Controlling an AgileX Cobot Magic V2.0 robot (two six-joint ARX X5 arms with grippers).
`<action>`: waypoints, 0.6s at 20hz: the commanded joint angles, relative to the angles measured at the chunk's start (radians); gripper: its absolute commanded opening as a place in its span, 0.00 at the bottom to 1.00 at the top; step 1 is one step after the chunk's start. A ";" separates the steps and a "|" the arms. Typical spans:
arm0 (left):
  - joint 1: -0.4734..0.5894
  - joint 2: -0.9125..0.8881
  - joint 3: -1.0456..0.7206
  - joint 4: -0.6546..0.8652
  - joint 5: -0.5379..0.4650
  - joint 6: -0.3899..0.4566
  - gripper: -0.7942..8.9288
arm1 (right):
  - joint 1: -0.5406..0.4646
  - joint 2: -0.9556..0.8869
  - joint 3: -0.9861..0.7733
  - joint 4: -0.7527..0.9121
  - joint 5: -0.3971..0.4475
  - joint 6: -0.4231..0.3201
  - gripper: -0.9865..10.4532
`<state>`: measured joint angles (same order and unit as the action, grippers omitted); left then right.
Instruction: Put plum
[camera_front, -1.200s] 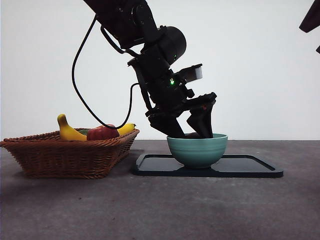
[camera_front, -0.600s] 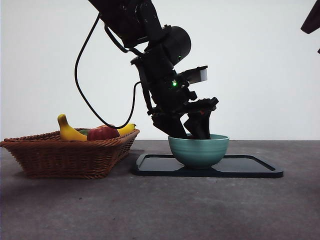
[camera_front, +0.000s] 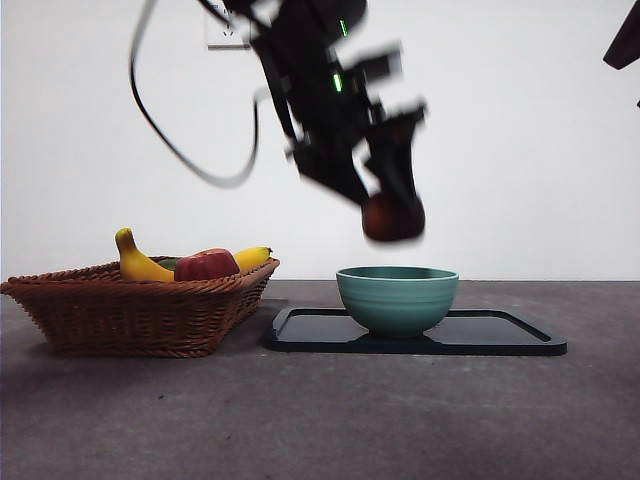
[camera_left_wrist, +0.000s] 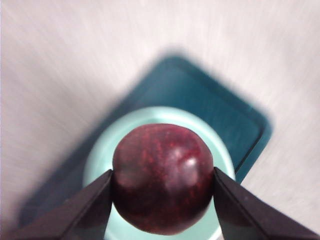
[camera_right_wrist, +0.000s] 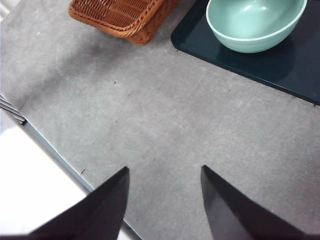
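Observation:
My left gripper (camera_front: 392, 212) is shut on the dark maroon plum (camera_front: 393, 217) and holds it in the air just above the green bowl (camera_front: 397, 298). In the left wrist view the plum (camera_left_wrist: 162, 177) sits between both jaws, over the bowl (camera_left_wrist: 102, 155) and the dark tray (camera_left_wrist: 200, 95). The bowl stands on the tray (camera_front: 500, 335) and looks empty in the right wrist view (camera_right_wrist: 255, 22). My right gripper (camera_right_wrist: 162, 200) is open and empty, high over the bare table, away from the bowl.
A wicker basket (camera_front: 130, 305) stands left of the tray with a banana (camera_front: 135, 262) and a red apple (camera_front: 206, 265) in it. The basket's corner also shows in the right wrist view (camera_right_wrist: 125, 15). The table's edge (camera_right_wrist: 55, 150) runs near the right gripper.
My left gripper has risen out of the bowl, lifting the plum with it. It was down inside the bowl before. The bowl, tray and basket have not moved.

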<state>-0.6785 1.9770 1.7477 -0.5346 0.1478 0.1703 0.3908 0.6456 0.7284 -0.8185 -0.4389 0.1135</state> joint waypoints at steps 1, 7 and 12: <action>0.012 -0.087 0.034 -0.021 -0.002 -0.008 0.31 | 0.004 0.005 0.007 0.010 0.002 0.010 0.29; 0.089 -0.373 0.033 -0.168 -0.002 -0.043 0.31 | 0.004 0.005 0.007 0.010 0.002 0.009 0.29; 0.211 -0.523 0.014 -0.361 0.011 -0.072 0.31 | 0.004 0.005 0.007 0.010 0.002 0.009 0.29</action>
<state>-0.4580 1.4384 1.7496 -0.9024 0.1547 0.1093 0.3908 0.6456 0.7284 -0.8185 -0.4389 0.1135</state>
